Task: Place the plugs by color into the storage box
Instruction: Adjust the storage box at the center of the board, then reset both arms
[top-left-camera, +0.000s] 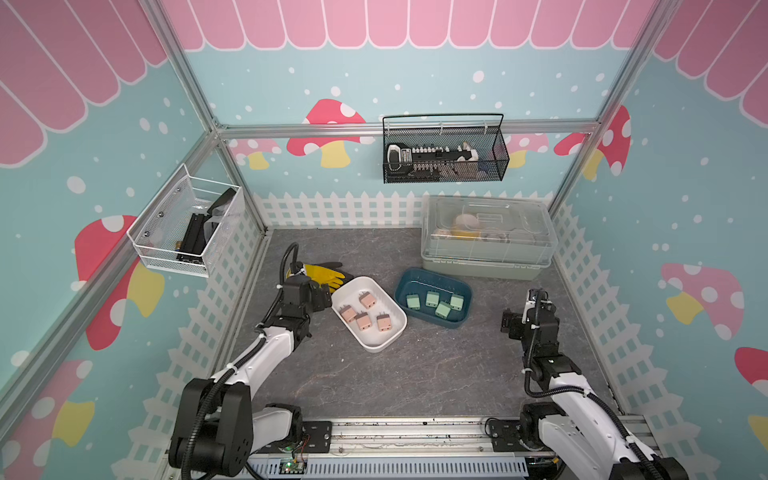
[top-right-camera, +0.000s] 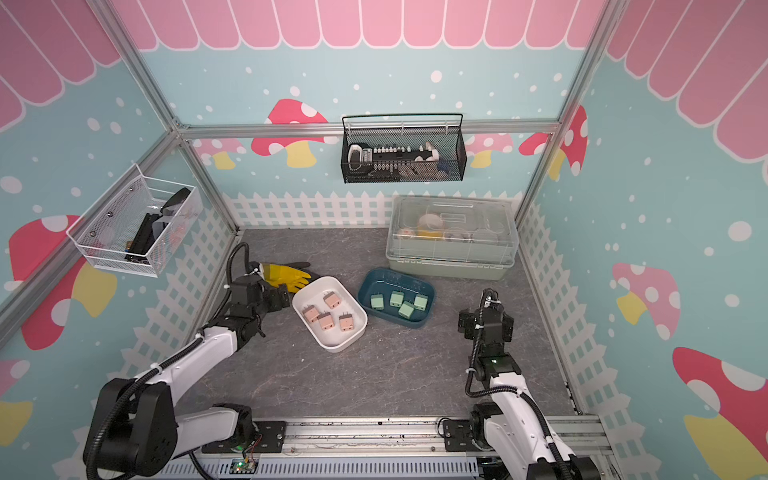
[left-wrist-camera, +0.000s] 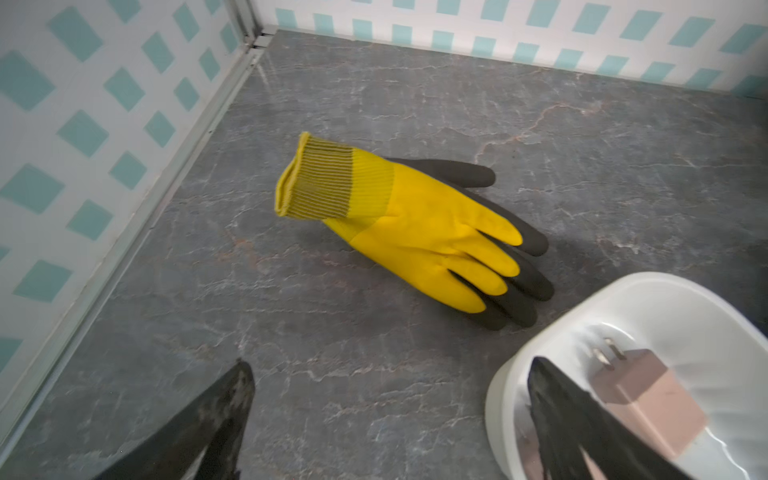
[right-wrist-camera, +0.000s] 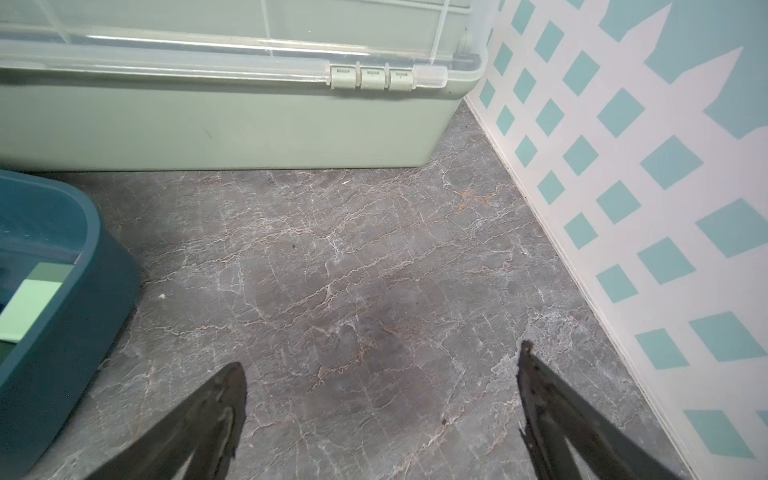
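Four peach-pink plugs (top-left-camera: 363, 321) lie in the white tray (top-left-camera: 353, 291), which sits slantwise near the middle of the grey marbled surface (top-left-camera: 415, 374). Just to its right, the dark teal tray (top-left-camera: 419, 279) holds the mint-green plugs (top-left-camera: 443, 309). Four can be counted, but they sit close together and small in both top views, so the count may be off. No plug lies loose on the surface.

The left end effector (left-wrist-camera: 390, 370) is at the far-left end of the white tray, beside a yellow-and-black glove (left-wrist-camera: 415, 232) that lies flat on the surface. Its fingers are spread wide with nothing between them. In the left wrist view one finger (left-wrist-camera: 582, 436) crosses in front of the tray's rim and a pink plug.

The right end effector (right-wrist-camera: 381, 361) is also spread wide and empty, over bare surface on the right side. The teal tray is to its left, and the grey-green bin (top-left-camera: 486, 237) with a clear lid stands beyond it at the far right.
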